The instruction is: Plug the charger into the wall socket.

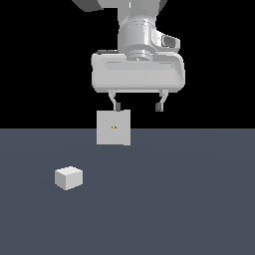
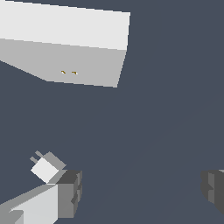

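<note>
The charger [image 1: 68,178] is a small white cube lying on the dark floor toward the exterior view's left; in the wrist view the charger [image 2: 46,168] shows two short prongs at one end. The wall socket [image 1: 113,127] is a flat upright white square plate with two tiny yellowish dots at its centre, seen also as the wall socket [image 2: 83,61] in the wrist view. My gripper [image 1: 137,106] hangs open well above the floor, in front of and above the socket, with nothing between its fingers [image 2: 70,188]. The charger lies apart from both fingers.
A flat dark grey-blue floor [image 1: 189,199] runs under everything, with black background above its far edge. Nothing else stands on it.
</note>
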Tool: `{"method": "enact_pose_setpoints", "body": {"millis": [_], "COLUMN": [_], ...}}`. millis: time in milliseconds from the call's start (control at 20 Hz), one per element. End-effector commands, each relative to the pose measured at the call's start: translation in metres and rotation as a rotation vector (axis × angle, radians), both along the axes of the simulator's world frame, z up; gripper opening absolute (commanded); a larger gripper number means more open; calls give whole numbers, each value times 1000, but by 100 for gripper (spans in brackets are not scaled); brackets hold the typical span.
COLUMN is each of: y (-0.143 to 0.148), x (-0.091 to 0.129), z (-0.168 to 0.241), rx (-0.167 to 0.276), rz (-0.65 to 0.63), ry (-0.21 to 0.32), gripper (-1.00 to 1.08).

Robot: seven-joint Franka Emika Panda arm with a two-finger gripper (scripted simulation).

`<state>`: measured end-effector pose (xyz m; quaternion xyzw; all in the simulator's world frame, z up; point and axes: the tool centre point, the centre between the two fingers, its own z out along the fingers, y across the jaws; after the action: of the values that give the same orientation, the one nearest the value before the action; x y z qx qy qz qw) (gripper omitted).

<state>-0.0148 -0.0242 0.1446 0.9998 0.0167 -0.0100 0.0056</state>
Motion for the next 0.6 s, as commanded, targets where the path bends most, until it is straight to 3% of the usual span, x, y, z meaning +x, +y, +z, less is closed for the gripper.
{"method": "enact_pose_setpoints", "body": {"millis": [0,550], "y": [8,56], "x": [-1,-12], "z": [-5,-33], "rx": [8,55], "rz": [49,346], "ry": [-15,-107], "gripper": [100,100]}}
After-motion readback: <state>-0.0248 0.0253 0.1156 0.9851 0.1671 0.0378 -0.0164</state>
